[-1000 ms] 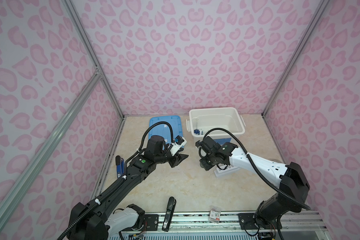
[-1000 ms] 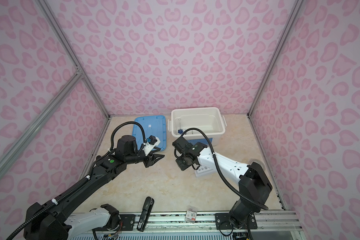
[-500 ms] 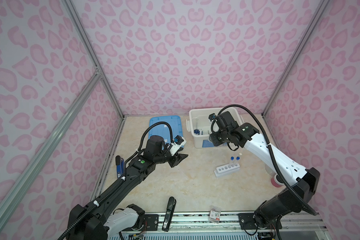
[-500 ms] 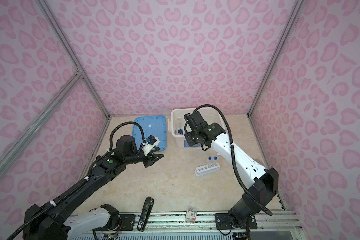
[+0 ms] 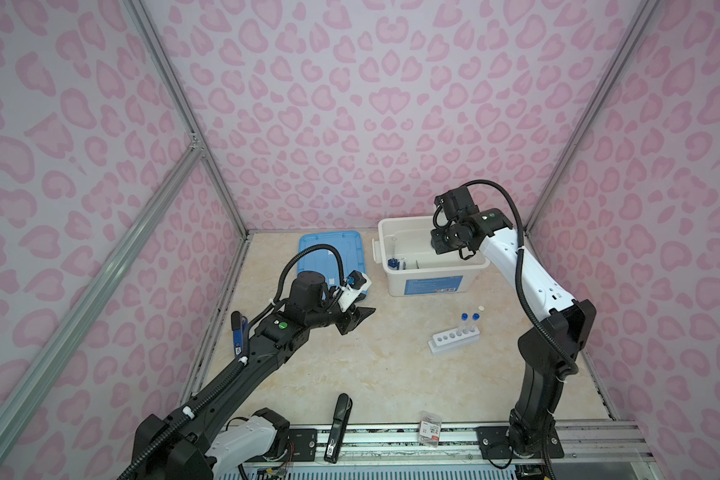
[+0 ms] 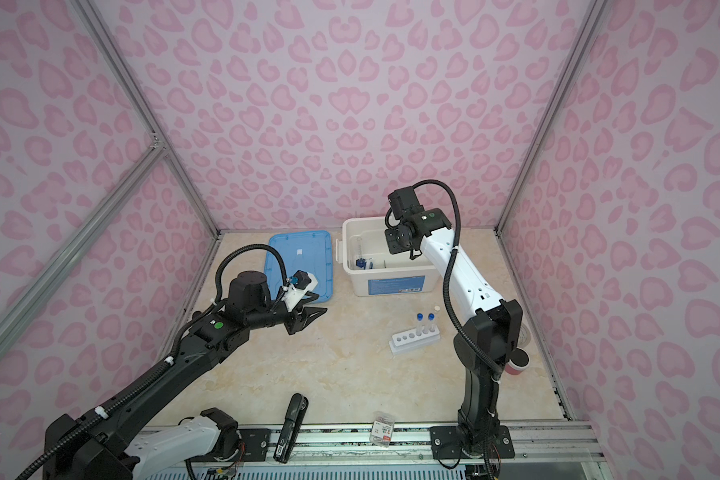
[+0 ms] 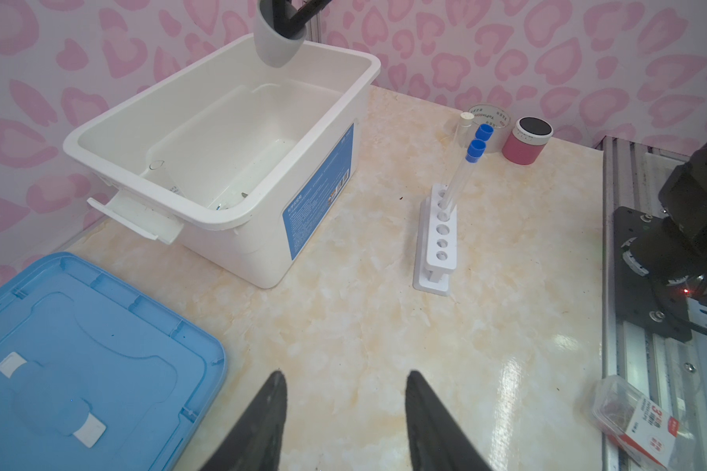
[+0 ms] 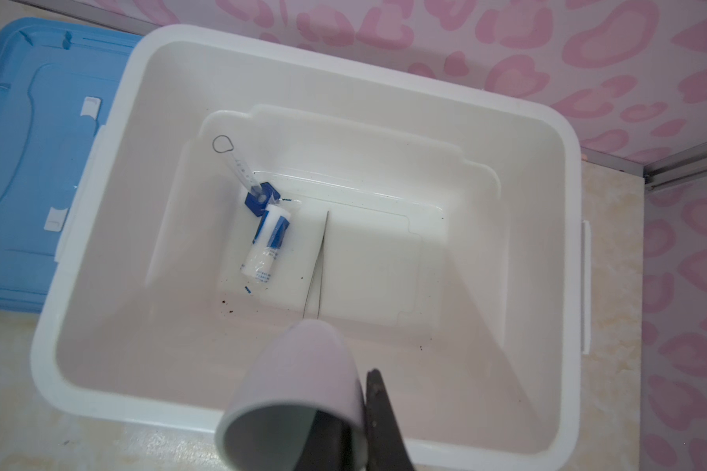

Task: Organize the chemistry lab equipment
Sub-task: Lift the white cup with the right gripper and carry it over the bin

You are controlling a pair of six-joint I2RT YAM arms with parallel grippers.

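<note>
Right gripper [image 8: 356,424] clamps the cup [image 8: 303,367] by its rim over the bin [image 8: 99,265] — likely for release; left gripper [image 7: 343,379], lower centre, hangs apart.

Tilted white cup [image 8: 303,379] above bin [image 8: 507,244]

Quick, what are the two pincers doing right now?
Left pincer: open, holding nothing.
Right pincer: closed on the tiny white cup, over the white bin.
</note>
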